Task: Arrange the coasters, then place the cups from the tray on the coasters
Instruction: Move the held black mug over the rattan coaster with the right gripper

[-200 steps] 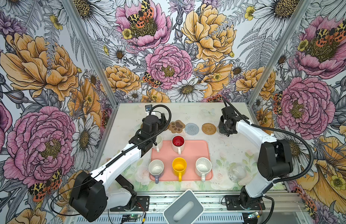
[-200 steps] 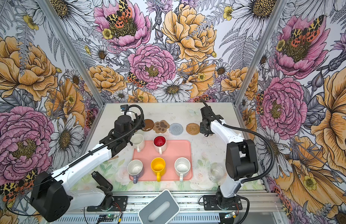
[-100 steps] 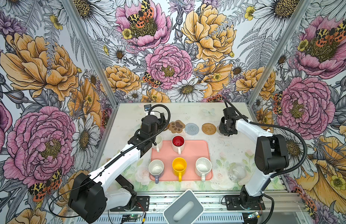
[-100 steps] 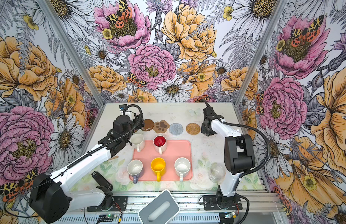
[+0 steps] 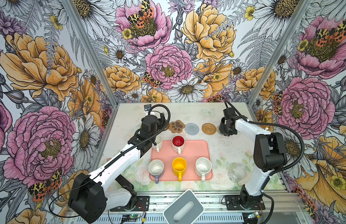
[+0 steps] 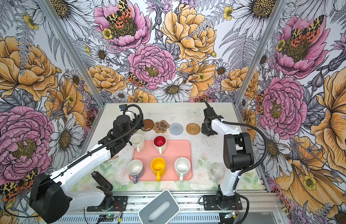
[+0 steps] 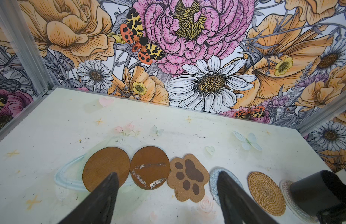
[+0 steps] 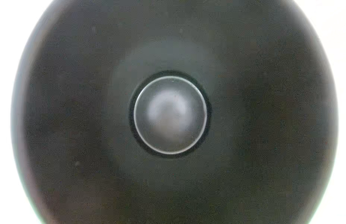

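Right arm (image 5: 245, 128) rearward, floral-walled tabletop (image 5: 187, 114)

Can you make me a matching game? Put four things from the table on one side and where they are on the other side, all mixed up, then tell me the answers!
Things:
1. yellow cup
2. black cup
3. glass jar
4. paw-print coaster

Places:
A. on the table, right of the tray
B. over the pale coaster at the row's right end
C. middle of the tray's near row
D. between a brown disc and the grey-blue coaster

Pairs: 1-C, 2-B, 3-A, 4-D.
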Tool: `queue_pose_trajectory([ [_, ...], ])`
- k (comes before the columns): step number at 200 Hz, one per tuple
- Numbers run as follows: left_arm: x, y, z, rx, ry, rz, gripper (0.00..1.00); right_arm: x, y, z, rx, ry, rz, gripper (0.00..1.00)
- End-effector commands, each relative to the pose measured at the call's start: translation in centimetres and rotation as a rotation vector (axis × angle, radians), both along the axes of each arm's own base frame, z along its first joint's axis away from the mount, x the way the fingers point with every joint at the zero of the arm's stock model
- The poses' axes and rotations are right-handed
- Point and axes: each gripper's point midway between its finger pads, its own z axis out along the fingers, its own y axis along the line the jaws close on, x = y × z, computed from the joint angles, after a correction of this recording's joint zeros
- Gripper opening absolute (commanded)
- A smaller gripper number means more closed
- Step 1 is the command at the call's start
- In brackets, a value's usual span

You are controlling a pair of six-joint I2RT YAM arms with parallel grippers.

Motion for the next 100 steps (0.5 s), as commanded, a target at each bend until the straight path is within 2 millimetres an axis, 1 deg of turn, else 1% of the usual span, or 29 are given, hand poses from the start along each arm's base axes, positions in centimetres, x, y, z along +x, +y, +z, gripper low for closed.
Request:
queue_pose_trajectory([
  [1,-0.1,0.4,0.3,-0.019,-0.007,0.005,0.81,2.3,0.0,0.8,0.005,-0.085,0.003,0.0],
  [27,-0.1,0.4,0.2,-0.019,-0.006,0.006,0.81,2.1,0.3,0.2,0.027,-0.071,0.003,0.0],
  [79,0.0,0.6,0.2,-0.018,-0.005,0.01,0.81,1.2,-0.4,-0.5,-0.007,-0.053,-0.012,0.0],
  [100,0.0,0.6,0.1,-0.019,-0.004,0.01,0.81,0.9,-0.2,-1.1,-0.001,-0.037,-0.009,0.0],
])
